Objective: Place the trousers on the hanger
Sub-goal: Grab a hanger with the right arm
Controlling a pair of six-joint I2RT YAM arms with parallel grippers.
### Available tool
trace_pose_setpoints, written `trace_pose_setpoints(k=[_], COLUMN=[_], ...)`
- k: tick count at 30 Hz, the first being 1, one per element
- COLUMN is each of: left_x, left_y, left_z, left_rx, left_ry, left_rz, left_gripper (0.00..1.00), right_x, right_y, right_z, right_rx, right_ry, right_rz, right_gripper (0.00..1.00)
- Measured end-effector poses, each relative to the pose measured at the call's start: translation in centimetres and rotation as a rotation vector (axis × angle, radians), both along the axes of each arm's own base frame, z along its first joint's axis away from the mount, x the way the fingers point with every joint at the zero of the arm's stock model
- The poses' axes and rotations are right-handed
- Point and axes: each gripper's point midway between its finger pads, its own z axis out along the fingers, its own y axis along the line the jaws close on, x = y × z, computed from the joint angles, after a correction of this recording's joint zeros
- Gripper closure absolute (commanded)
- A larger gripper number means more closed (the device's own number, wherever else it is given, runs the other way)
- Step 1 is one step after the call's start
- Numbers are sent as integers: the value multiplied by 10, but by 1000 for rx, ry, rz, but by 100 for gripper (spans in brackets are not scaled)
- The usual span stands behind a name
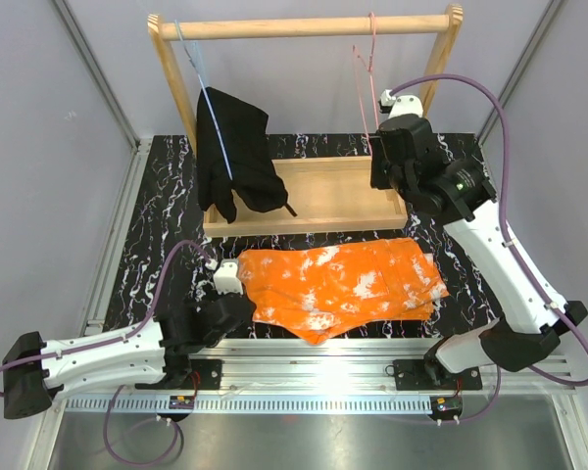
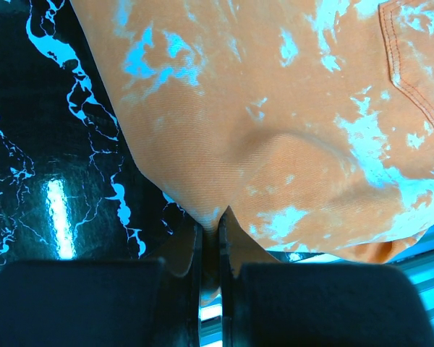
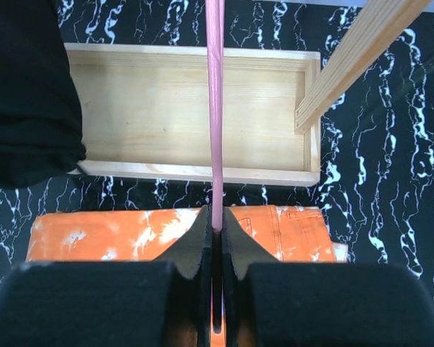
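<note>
The orange trousers (image 1: 343,284) with white blotches lie folded flat on the black marbled table, in front of the wooden rack. My left gripper (image 1: 237,305) is at their left end, shut on a pinched fold of the trousers (image 2: 275,144); the cloth runs down between the fingertips (image 2: 235,242). The pink wire hanger (image 1: 366,73) hangs by its hook from the rack's top bar at the right. My right gripper (image 1: 384,166) is shut on the hanger's lower wire (image 3: 215,108), which rises straight out of the closed jaws. Below it lie the trousers (image 3: 130,235).
A wooden rack with a top bar (image 1: 304,26) and a shallow base tray (image 1: 323,196) stands at the back of the table. A black garment (image 1: 233,157) hangs on a light-blue wire hanger (image 1: 201,73) at the rack's left. The rack's right post (image 3: 354,61) slants close to my right gripper.
</note>
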Motion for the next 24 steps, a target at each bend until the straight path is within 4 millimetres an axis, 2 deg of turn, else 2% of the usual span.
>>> trace_pose_setpoints(k=[13, 19, 24], left_x=[0, 0, 0], left_y=[0, -1, -1], left_z=[-2, 1, 5], left_rx=[7, -9, -28], left_ry=[4, -2, -8], left_rz=[0, 1, 3], left_gripper=[100, 100, 100], right_x=[20, 32, 28], right_y=[-1, -2, -8], right_z=[12, 41, 59], right_rx=[-41, -36, -19], right_ry=[-52, -129, -171], right_rz=[-52, -77, -88], right_gripper=[100, 100, 100])
